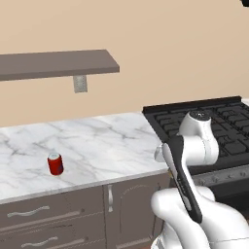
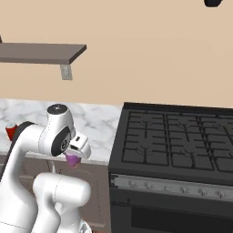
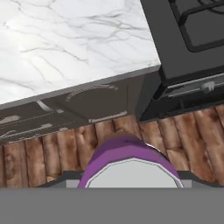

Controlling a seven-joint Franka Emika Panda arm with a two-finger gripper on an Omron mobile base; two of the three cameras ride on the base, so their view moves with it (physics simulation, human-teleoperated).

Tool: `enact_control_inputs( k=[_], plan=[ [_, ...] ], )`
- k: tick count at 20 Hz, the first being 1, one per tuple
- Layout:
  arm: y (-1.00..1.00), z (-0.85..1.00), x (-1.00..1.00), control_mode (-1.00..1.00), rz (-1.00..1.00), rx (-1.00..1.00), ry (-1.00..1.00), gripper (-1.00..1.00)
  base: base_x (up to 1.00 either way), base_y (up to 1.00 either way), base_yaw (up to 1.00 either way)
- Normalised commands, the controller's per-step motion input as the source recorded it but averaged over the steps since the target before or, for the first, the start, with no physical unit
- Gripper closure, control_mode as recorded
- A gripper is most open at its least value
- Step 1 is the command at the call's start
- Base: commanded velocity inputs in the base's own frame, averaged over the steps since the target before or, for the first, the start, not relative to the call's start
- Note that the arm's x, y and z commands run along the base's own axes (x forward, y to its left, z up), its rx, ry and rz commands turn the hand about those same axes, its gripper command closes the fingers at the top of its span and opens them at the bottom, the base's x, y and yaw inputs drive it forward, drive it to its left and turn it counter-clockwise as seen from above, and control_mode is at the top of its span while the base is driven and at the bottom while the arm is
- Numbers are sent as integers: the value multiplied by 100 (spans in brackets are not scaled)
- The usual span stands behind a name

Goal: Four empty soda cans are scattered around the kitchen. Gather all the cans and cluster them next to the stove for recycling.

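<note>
**Inspector A:** Start with the cans. What do you find?

**Inspector B:** The purple can sits directly in front of the hand camera, silver top toward the lens, over the wood-plank floor in front of the cabinets. In the right base view the same can shows as a purple body under the gripper, which is closed on it. It is carried in the air in front of the counter edge, just left of the stove.

**Inspector A:** Fingers confirmed on it?

**Inspector B:** The fingertips themselves are hidden behind the can. The white hand sits right on top of it and the can hangs clear of any surface, so I record it as held.

**Inspector A:** Other cans?

**Inspector B:** One red can stands upright on the marble counter, toward its near edge and well left of the stove. From the right base view it is only a red sliver at the left, partly behind the arm.

**Inspector A:** Surroundings?

**Inspector B:** The black range occupies the right, grated burners on top, a knob row and dark oven front below. The counter meets it on the left. Dark brown cabinets with silver handles run beneath the counter. A brown wall shelf is mounted on the beige wall above, with a light bracket under it.
</note>
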Motion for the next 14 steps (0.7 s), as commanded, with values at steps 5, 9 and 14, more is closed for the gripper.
enact_control_inputs(
  k=[5, 9, 14],
  plan=[
    [5, 0, 63, -100, 14, 0, 10, 100, 0, 0, 0],
    [7, 8, 87, -100, 11, -6, 19, 100, 0, 0, 0],
    [0, -5, 100, -100, 2, -8, 8, 100, 0, 0, 0]
  ],
)
